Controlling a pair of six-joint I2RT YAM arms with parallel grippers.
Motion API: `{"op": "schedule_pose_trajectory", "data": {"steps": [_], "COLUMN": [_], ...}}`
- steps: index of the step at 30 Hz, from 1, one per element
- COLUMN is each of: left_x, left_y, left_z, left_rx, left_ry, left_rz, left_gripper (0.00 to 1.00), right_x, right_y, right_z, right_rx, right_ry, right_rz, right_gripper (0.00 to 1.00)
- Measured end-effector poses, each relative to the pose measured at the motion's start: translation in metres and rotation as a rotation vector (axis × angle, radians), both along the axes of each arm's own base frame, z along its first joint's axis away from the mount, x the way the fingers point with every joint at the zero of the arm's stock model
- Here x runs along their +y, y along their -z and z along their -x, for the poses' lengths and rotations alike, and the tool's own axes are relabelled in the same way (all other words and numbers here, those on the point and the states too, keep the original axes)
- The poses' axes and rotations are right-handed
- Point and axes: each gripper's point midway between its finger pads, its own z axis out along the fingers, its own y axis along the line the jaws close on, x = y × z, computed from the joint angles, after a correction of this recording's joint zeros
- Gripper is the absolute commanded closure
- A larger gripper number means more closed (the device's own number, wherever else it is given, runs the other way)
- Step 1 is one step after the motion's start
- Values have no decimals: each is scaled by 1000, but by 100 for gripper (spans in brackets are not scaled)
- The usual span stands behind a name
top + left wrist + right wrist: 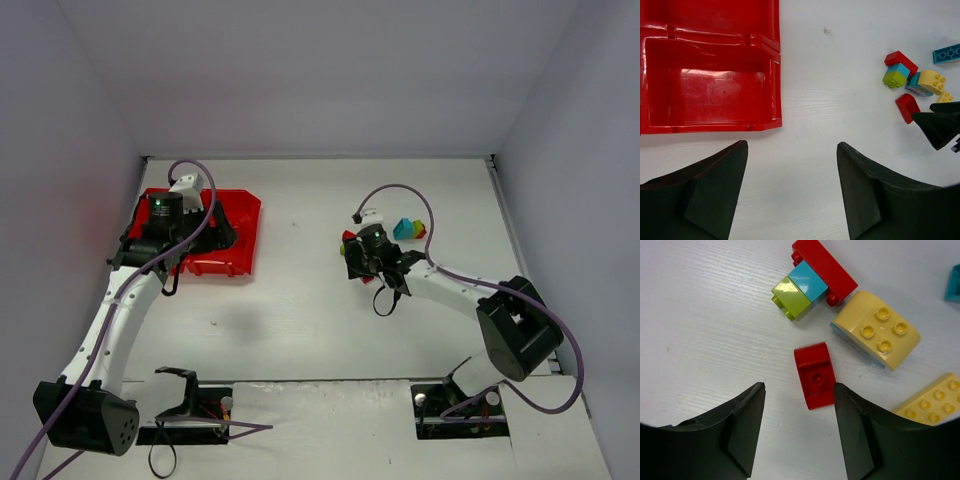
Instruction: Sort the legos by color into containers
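Observation:
A small red lego point(815, 375) lies studs-down on the table, its edge against the tip of one finger of my right gripper point(799, 386), which is open and holds nothing. Just beyond it lie a long red lego point(824, 264) joined to lime point(791, 297) and blue point(809, 282) ones, a rounded pale-yellow lego point(877, 330), a flat yellow one point(932, 400) and a teal one point(955, 285). The red tray point(235, 205) with its containers sits at the left. My left gripper point(792, 144) hangs open above the table beside the tray's corner point(775, 120).
Grey walls close in the table at the back and on both sides. From above, the right gripper point(365, 262) covers part of the lego pile point(408, 229). The left gripper point(180, 250) overlaps the tray's near side. Its cable loops above the tray.

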Motion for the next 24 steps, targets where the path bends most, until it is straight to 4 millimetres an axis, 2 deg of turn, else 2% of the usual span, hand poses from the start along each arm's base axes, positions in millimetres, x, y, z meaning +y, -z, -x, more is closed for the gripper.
{"op": "schedule_pose_trajectory", "data": {"steps": [5, 15, 24], "left_x": [0, -1, -1], "left_y": [0, 0, 2], "left_z": [0, 0, 0], "left_rx": [-1, 0, 6], "left_ry": [2, 5, 8], "left_rz": [-1, 0, 2], "left_gripper": [34, 34, 34], "right_x": [0, -5, -3], "right_y": [-7, 23, 22], "right_z": [-6, -6, -15], "right_rx": [-29, 36, 50], "right_ry": [-30, -39, -22], "right_rz": [29, 114, 127], "right_gripper": [46, 43, 45]}}
